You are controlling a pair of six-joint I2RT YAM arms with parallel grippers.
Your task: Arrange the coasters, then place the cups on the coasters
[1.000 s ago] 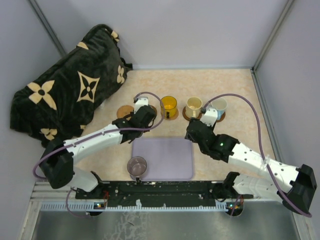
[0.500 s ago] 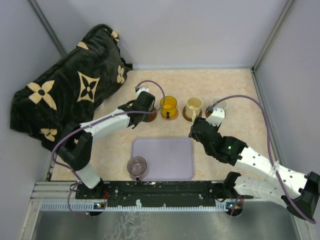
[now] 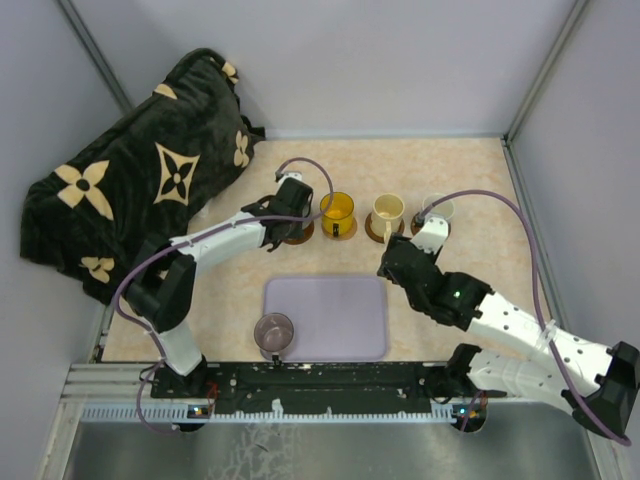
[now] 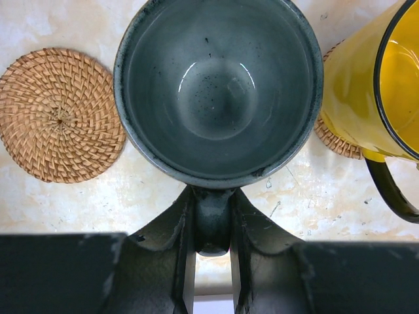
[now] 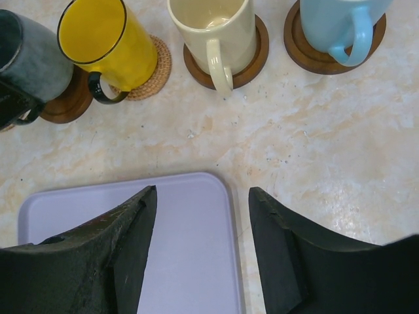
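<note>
Cups on coasters, 3 of 5 confirmed: yellow cup [image 5: 108, 42], cream cup [image 5: 213, 29] and light blue cup [image 5: 340, 23] each stand on a disc.

The dark grey-green cup [image 4: 219, 91] is gripped by its handle in the left gripper [image 4: 213, 229], jaws clamped tight on it. It sits over a dark brown coaster [image 5: 65, 101] just beside the yellow cup; whether its base touches the coaster cannot be confirmed. 1 woven coaster [image 4: 59, 114] lies bare further left.

The purple cup [image 3: 273, 332] stands off any coaster, at the near left corner of the lavender tray [image 3: 330, 320]. The right gripper [image 5: 201, 196] hangs over the tray's far edge, jaws apart, holding nothing.

Assessment: cup 4 is being placed. The next move calls for seating it flat, letting go of the handle and backing off clear of the yellow cup. The purple cup remains for the woven coaster.
</note>
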